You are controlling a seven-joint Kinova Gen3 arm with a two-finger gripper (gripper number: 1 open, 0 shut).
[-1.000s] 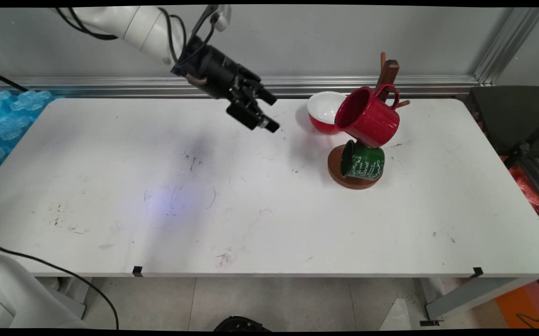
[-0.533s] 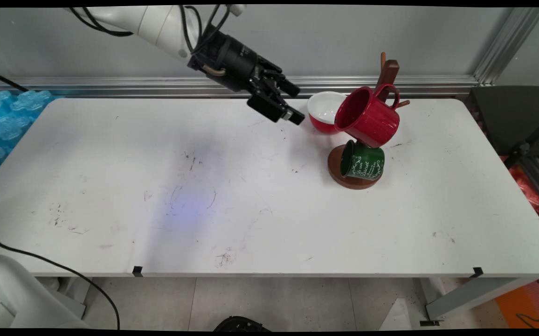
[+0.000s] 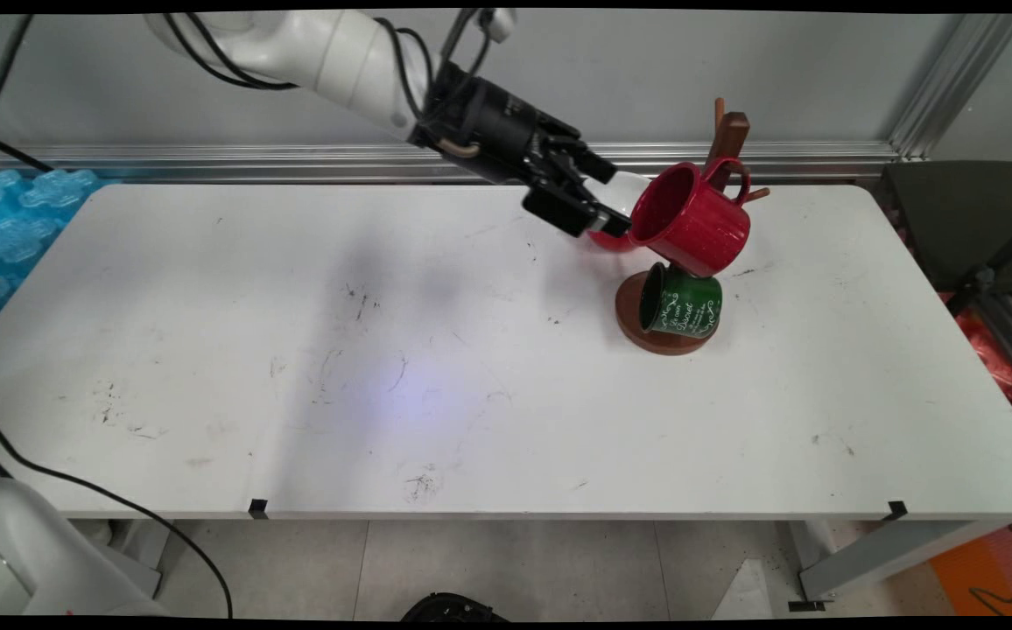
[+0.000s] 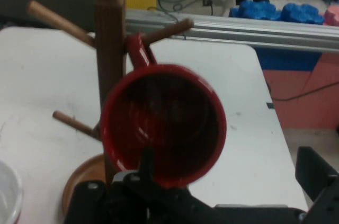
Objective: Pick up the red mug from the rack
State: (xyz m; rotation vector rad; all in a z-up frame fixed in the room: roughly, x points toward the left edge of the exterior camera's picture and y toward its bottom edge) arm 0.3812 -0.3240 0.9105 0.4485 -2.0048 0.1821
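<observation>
Gripper [image 3: 604, 203] open, empty, level with red mug's [image 3: 690, 219] mouth. Mug hung by handle on wooden rack [image 3: 727, 140], tilted sideways; green mug [image 3: 679, 302] lower, bowl [image 3: 615, 210] behind.

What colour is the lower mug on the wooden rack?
Dark green with white lettering; the main view shows it best.

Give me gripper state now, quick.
Gripper: open, holding nothing, jaws spread just short of the red mug's mouth; the mug hangs on the rack.
</observation>
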